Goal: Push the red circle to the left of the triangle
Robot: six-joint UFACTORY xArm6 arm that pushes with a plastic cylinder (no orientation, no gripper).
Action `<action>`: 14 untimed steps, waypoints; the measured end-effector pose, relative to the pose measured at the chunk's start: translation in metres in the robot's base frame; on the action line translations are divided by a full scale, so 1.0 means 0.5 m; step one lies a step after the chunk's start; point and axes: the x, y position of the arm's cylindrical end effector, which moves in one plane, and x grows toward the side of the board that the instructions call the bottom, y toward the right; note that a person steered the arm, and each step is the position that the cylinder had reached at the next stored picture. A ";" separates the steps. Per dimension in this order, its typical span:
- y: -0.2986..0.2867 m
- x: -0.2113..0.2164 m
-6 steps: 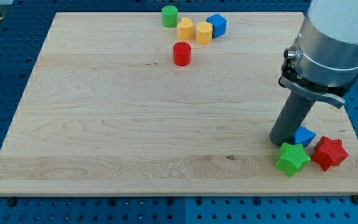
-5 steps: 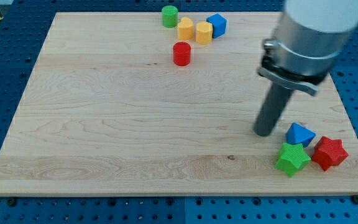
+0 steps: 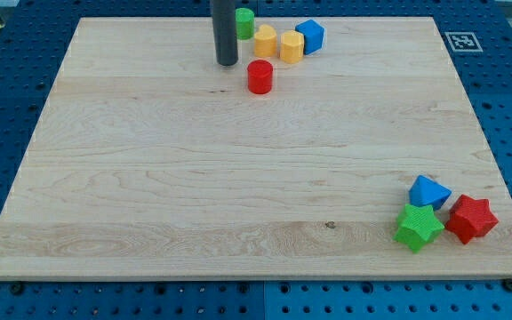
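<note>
**Red circle: light, rigid, slides easily**

Nearest, at the view's bottom right, the blue triangle [image 3: 428,192] sits touching a green star [image 3: 418,226] and red star [image 3: 470,219]. Farther up the table [image 3: 149,178], the red circle [image 3: 260,76] stands alone; push its upper-left side. My tip [image 3: 227,62] rests just up-left of it. No hand exists.

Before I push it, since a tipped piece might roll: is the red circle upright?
Upright: the red circle stands on its flat end, round top showing, my tip just left.
</note>
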 end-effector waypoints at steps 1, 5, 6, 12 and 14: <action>0.021 0.007; 0.134 0.101; 0.089 0.113; 0.193 0.236; 0.234 0.274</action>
